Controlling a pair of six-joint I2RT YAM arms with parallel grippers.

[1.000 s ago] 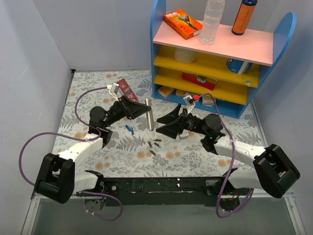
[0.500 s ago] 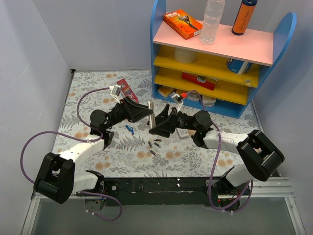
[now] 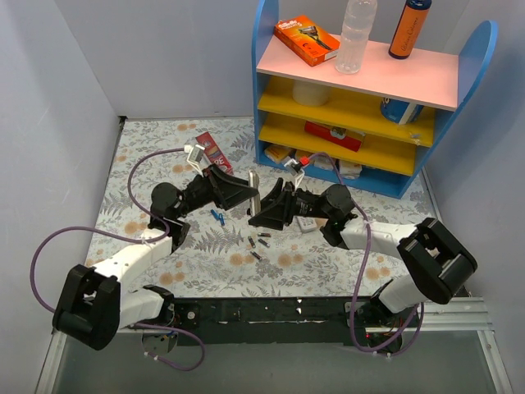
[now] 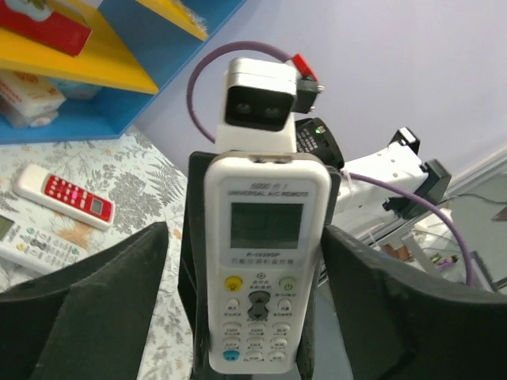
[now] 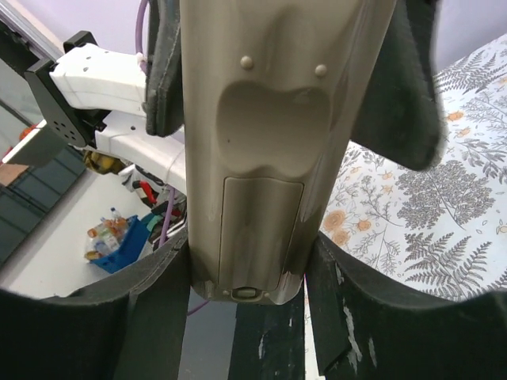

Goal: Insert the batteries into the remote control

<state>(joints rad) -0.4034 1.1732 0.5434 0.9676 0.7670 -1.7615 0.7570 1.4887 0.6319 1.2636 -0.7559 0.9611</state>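
Pinching the remote control (image 5: 253,119) with the right gripper (image 5: 247,257), dark pads pressed on both long edges at the battery-cover end, cover panel in place, back face turned to that wrist camera; flanking it with the left gripper (image 4: 245,233), fingers (image 4: 87,309) spread and standing off its sides, button face and pale greenish screen turned to the left wrist camera; raised off the floral tablecloth (image 3: 156,156), between the two arms near the table's middle; loose on the cloth just nearer the bases, a few batteries (image 3: 264,238), small dark cylinders close together; just left of them, a small blue clip (image 3: 217,216); beside the right gripper, on the cloth, a white remote with grey keys (image 3: 305,223); near it in the left wrist view, a red-faced remote (image 4: 65,195); behind the left gripper, a red packet (image 3: 212,149); farther back and right, a blue shelf unit (image 3: 486,49) with yellow shelves; on its pink top, an orange box (image 3: 305,39), a clear bottle (image 3: 358,33) and an orange bottle (image 3: 408,29).
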